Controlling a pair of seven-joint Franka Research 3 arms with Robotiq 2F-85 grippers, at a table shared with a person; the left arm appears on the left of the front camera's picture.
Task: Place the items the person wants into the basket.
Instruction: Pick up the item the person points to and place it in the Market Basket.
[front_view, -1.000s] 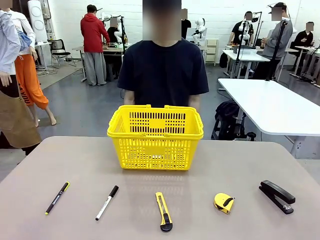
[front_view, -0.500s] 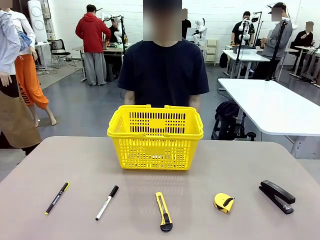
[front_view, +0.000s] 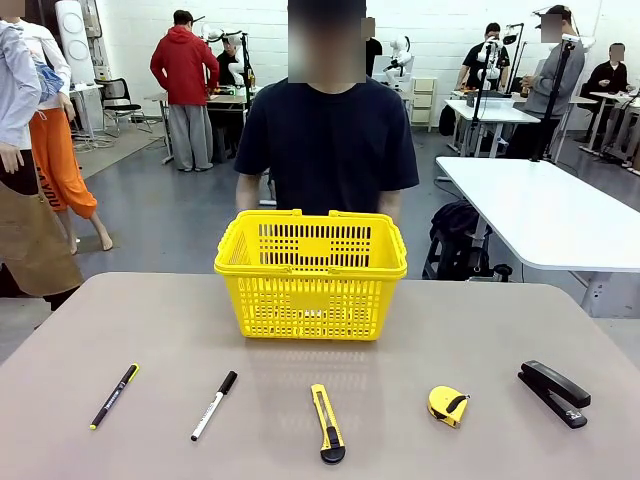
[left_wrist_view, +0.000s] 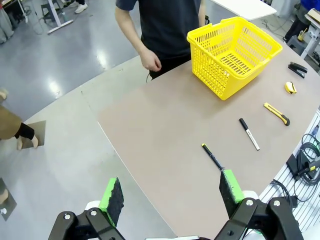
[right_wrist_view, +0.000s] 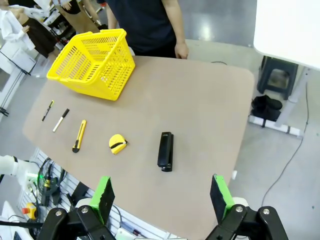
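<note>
- The yellow shopping basket (front_view: 310, 275) is set upright at the far middle of the table (front_view: 150, 330), just in front of the person (front_view: 327, 145) in a navy T-shirt.
- 5 things are laid in a row near the robot's edge, well apart: black pen (front_view: 114, 396), white marker (front_view: 214, 405), yellow utility knife (front_view: 327, 423), tape measure (front_view: 448, 405), black stapler (front_view: 553, 393).
- The knife is placed between marker and tape measure, in line with the basket.
- The left gripper (left_wrist_view: 171, 189) is seen high over the table's left end, jaws spread wide, empty.
- The right gripper (right_wrist_view: 161, 192) is seen high over the right end, jaws equally apart, empty.
- A white table (front_view: 540, 215) is seen behind, at the right.
</note>
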